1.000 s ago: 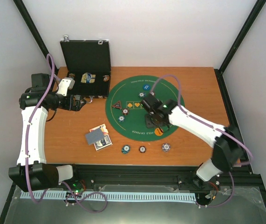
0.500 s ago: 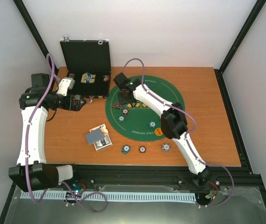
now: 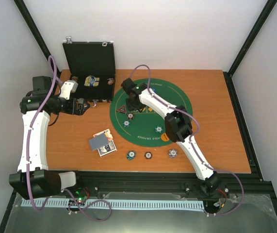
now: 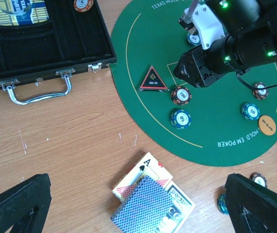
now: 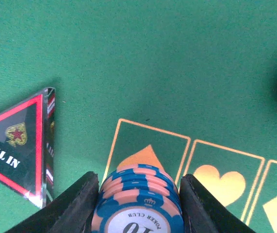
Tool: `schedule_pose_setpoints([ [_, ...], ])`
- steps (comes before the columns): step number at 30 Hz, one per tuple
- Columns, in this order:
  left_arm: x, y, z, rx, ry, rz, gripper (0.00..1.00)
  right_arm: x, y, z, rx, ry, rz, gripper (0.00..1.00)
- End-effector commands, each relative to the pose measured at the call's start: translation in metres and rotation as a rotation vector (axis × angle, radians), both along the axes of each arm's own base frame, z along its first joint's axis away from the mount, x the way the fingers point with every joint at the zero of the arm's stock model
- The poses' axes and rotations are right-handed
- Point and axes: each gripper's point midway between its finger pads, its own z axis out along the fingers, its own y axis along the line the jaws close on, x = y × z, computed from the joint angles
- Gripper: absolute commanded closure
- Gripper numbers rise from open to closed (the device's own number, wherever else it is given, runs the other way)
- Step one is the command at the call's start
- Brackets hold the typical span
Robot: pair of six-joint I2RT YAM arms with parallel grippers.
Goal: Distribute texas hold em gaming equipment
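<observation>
The stack of poker chips between the matt black plastic right fingers looks smooth and moulded, with a slight sheen. Under them the green mat is matt and felt-like. Just left of the fingers, the triangular token is glossy with a clear edge. Further out, the counter shows satin wood grain with pale scuffs.

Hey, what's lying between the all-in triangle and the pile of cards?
No object lies there: only the edge of the green mat and then wooden table separate the triangular token from the cards, as the left wrist view shows.
</observation>
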Motion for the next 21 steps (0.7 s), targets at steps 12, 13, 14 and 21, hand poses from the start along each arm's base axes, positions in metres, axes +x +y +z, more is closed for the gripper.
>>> schedule_pose_setpoints([
  [12,0.006,0.000,0.002,-0.012,-0.016,-0.004,0.00,0.005,0.008,-0.013,0.036,0.018,0.009,0.60],
  [13,0.005,0.000,0.003,-0.011,-0.021,-0.005,0.00,0.005,0.009,-0.012,0.037,0.015,0.010,0.58],
  [14,0.005,0.000,0.004,-0.007,-0.029,-0.005,0.00,0.006,0.008,-0.010,0.039,0.011,0.010,0.56],
  [21,0.010,0.002,0.001,-0.011,-0.011,-0.002,0.00,0.011,0.005,0.010,0.047,-0.013,0.009,0.43],
])
